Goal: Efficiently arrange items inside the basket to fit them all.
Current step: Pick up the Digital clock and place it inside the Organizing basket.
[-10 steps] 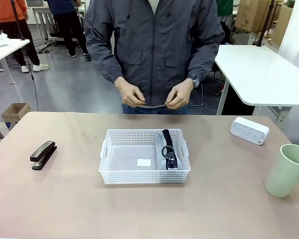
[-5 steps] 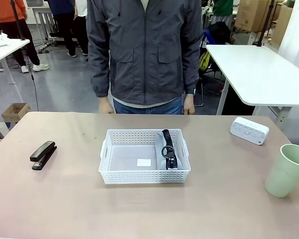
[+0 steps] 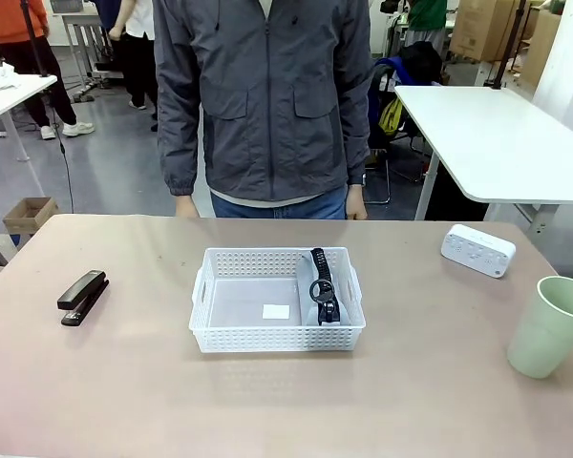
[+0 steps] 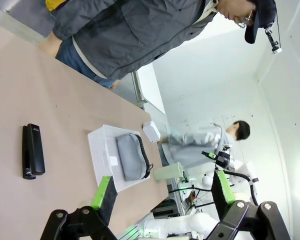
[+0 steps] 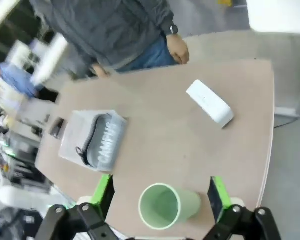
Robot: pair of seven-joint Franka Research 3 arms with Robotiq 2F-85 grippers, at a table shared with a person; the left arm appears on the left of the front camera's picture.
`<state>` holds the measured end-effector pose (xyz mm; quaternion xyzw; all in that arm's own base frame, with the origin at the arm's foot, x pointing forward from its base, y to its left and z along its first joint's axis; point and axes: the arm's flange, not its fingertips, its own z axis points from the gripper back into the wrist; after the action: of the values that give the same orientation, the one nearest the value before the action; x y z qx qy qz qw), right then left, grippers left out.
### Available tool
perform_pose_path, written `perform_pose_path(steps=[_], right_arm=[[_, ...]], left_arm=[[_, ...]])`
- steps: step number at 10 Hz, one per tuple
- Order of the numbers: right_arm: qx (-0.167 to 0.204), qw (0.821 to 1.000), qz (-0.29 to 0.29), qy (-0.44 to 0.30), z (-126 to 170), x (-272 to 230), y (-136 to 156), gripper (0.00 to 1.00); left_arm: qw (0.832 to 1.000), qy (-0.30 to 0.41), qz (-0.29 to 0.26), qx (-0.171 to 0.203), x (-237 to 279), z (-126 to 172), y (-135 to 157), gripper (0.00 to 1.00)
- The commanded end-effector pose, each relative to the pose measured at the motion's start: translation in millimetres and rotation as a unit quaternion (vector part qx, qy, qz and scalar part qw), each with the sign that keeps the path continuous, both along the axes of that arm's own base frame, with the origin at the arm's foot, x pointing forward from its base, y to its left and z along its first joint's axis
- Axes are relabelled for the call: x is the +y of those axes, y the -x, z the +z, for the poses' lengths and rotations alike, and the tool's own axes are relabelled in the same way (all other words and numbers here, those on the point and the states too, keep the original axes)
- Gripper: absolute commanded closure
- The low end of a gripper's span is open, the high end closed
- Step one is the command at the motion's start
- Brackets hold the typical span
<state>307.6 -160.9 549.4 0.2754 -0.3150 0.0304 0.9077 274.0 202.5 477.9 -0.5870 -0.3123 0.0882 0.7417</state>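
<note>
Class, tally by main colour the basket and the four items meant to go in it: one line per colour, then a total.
White: 2, the basket and the small box
Grey: 1, the zip pouch
Black: 1, the stapler
Pale green: 1, the cup
Total: 5

The left gripper (image 4: 162,176) and right gripper (image 5: 160,177) are black with green pads (image 4: 101,192). The person (image 3: 263,57) wears a grey zip jacket (image 3: 267,105) and blue jeans (image 3: 285,206).
</note>
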Motion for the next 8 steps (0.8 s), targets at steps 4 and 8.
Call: perform_pose_path(steps=[4,8], right_arm=[[0.043,0.98,0.106,0.165,-38,68,-102,0.0],[0.125,0.958,0.042,0.256,-102,123,-181,0.0]], left_arm=[[1.0,0.007,0.001,-0.015,0,3,-2,0.0],[1.0,0.007,0.001,-0.015,0,3,-2,0.0]])
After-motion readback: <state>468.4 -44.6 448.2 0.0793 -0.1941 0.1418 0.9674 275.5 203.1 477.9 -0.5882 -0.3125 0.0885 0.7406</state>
